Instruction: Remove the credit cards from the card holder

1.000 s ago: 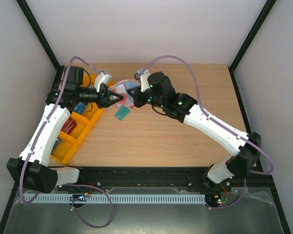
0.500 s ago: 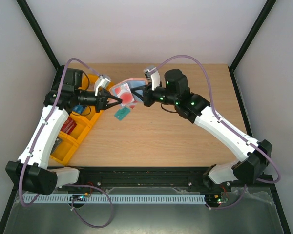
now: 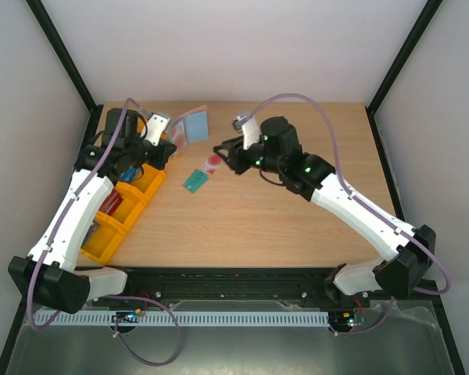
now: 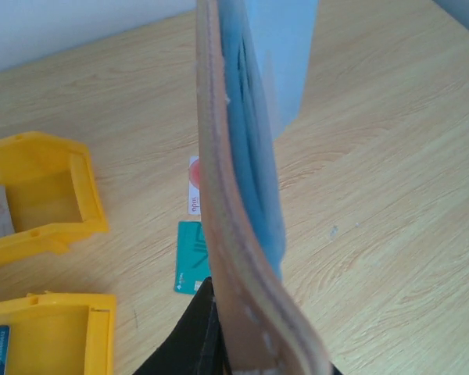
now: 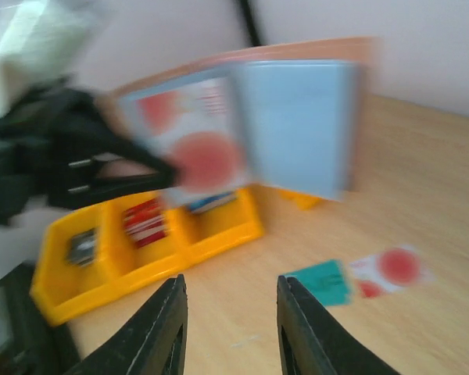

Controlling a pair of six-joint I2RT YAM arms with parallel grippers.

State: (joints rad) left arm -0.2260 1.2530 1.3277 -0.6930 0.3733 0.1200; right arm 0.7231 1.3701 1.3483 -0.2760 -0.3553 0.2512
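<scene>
**A:** Where do you find the card holder?

**B:** At the far left. The card holder (image 3: 191, 125) is held up off the table (image 3: 297, 219) in the left gripper (image 3: 169, 141), behind the bins (image 3: 102, 234).

**A:** And the cards?

**B:** Both lie on the table, touching each other. The nearer card (image 3: 195, 181) is just right of the bins. The farther card (image 3: 212, 163) is just left of the right gripper (image 3: 220, 151).

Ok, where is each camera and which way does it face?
Top external: above and behind the bases, looking down at the table; both arms show, left gripper holding the card holder up.
Left wrist: looks along the held card holder towards the table; its dark fingers show at the bottom.
Right wrist: blurred, faces the raised holder; right gripper open at the bottom.
Shared: the teal card, the pale card and orange bins appear in all three.
</scene>
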